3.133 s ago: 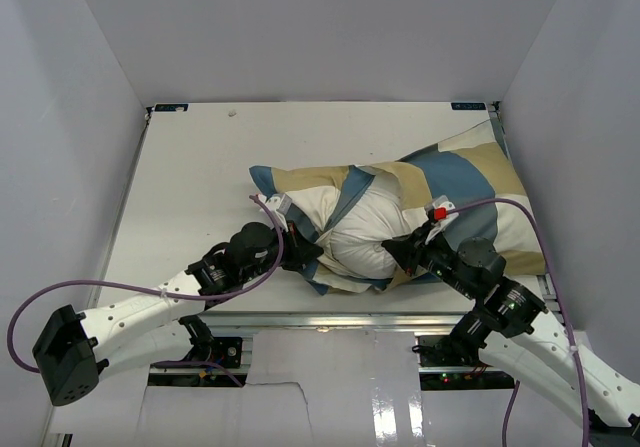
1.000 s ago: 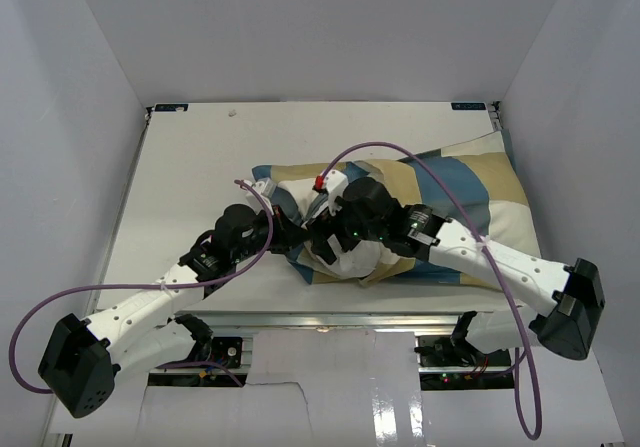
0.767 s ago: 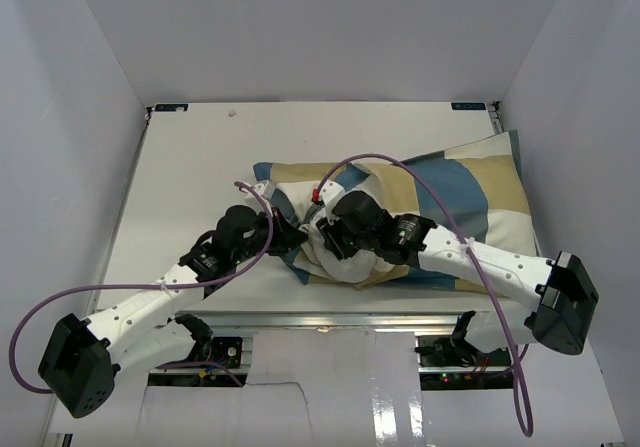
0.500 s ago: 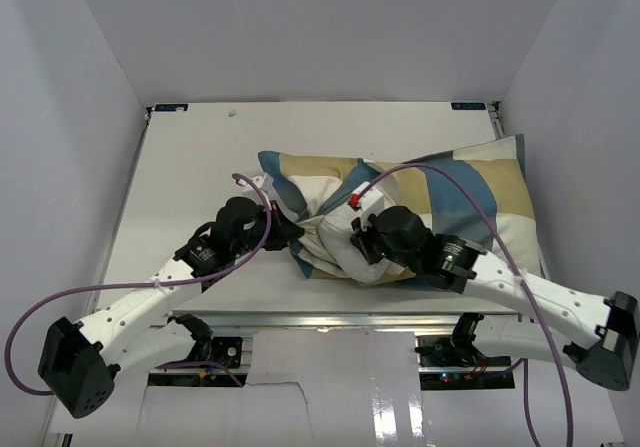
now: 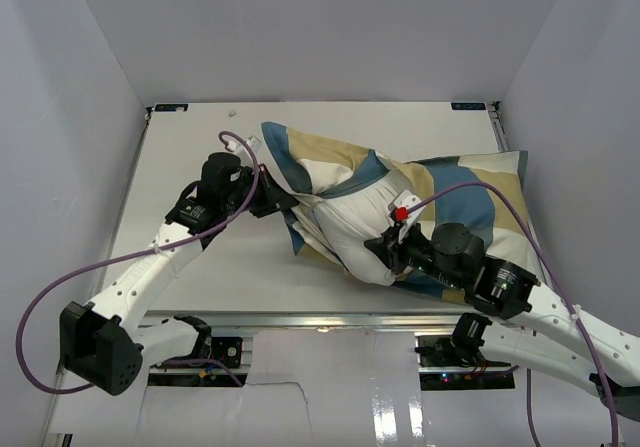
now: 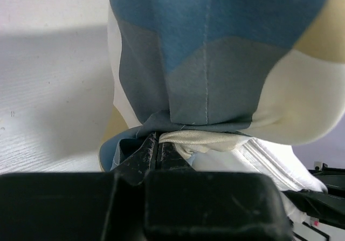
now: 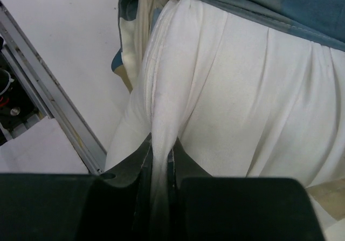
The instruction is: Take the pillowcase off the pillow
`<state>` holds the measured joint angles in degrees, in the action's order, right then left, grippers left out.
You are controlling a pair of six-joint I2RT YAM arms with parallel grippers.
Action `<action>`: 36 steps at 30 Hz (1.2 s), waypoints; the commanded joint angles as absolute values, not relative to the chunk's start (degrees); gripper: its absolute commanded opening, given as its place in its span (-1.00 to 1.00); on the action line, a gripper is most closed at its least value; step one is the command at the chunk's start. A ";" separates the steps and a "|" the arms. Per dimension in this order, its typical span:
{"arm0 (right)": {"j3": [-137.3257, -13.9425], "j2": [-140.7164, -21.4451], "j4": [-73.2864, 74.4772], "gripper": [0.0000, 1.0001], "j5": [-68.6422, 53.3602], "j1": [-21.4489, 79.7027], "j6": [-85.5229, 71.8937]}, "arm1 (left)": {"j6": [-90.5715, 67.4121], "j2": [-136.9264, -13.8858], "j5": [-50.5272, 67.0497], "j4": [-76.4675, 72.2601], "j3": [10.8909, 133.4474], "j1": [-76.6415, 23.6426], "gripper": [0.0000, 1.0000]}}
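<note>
A big soft pillow (image 5: 352, 229) lies on the white desk (image 5: 190, 157), more to the right side than the left. It lies slanted, with one end near the middle of the desk and the other end close to the right wall. The pillowcase (image 5: 455, 182) has blue, tan and cream blocks. It covers the far side and the right end of the pillow. On the near side the case is open, and the plain white pillow bulges out of it. The left tool (image 5: 284, 204) reaches in from the left. It is closed tight on the left end of the pillowcase. In the left wrist view its two dark fingers (image 6: 137, 157) are pressed together on a bunched bit of blue and cream cloth, and the case hangs up above them like a tent. The right tool (image 5: 379, 251) comes in from the near right side. It is closed on the white pillow, not on the case. In the right wrist view its fingers (image 7: 126, 163) pinch a long fold of white cloth, and the blue edge of the case runs across the top. A purple cable (image 5: 150, 257) loops along each arm.
</note>
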<state>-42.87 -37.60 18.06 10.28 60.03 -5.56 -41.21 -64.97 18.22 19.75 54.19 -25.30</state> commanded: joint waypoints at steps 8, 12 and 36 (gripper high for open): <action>-40.60 -29.10 25.22 -0.85 -6.59 60.47 -3.08 | -35.60 -72.07 13.79 16.70 57.74 -5.63 -1.00; -41.57 -26.81 25.49 -0.85 -7.03 60.47 -3.08 | -35.34 -74.79 15.64 15.39 56.43 -2.55 -1.00; -55.54 -10.20 24.70 -0.85 2.11 60.38 -3.26 | -34.54 -82.27 13.36 14.68 54.32 -1.05 -1.00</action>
<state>-44.97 -15.77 29.12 4.12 59.77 -3.27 -38.57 -79.70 41.04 20.64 53.98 -9.45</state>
